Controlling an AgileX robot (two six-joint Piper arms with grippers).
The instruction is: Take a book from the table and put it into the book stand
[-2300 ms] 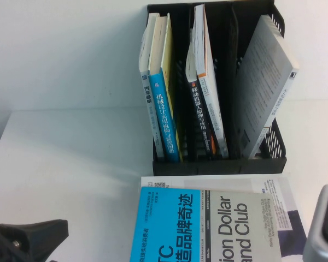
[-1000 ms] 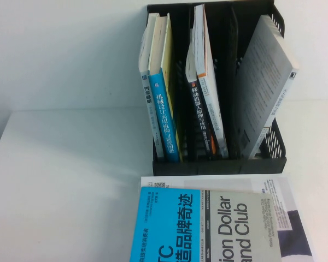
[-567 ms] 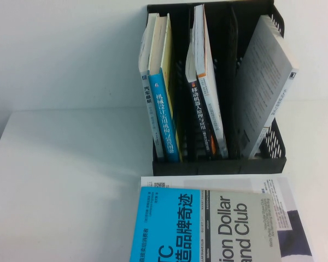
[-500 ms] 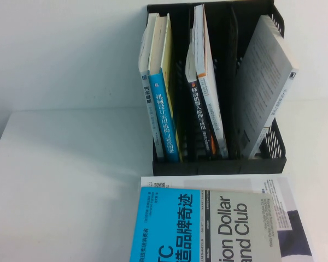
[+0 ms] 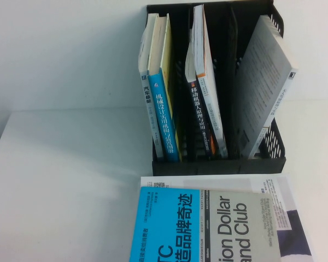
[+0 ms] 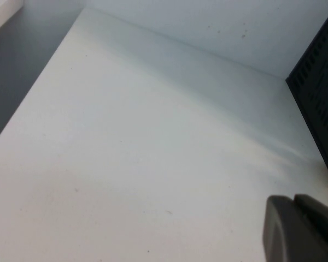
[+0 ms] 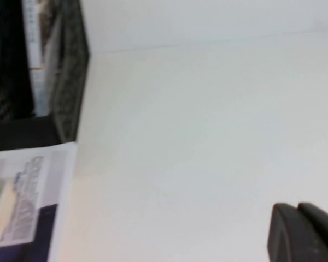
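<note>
At the near edge of the white bench (image 5: 71, 185), a book (image 5: 208, 224) lies flat just in front of the black book stand (image 5: 218, 164); its cover is half bright blue with black Chinese characters and half grey with the words "ion Dollar" and "and Club" readable, cut off at the frame's edge. In the stand, a blue-spined book (image 5: 165, 103) and a dark-spined book (image 5: 199, 114) stand nearly upright in separate slots, both with Chinese titles on their spines, while a grey book (image 5: 265, 82) leans in the rightmost slot. The high view shows neither arm. The left wrist view gives only bare bench, a corner of the stand (image 6: 320, 103) and a dark tip of the left pincer (image 6: 300, 229), well apart from the book; it is shut, with nothing in it. The right wrist view shows the stand's side (image 7: 68, 71), an edge of the flat book (image 7: 27, 207) and a tip of the right pincer (image 7: 303, 232), off to the book's side over bare bench; it is likewise shut on nothing.
</note>
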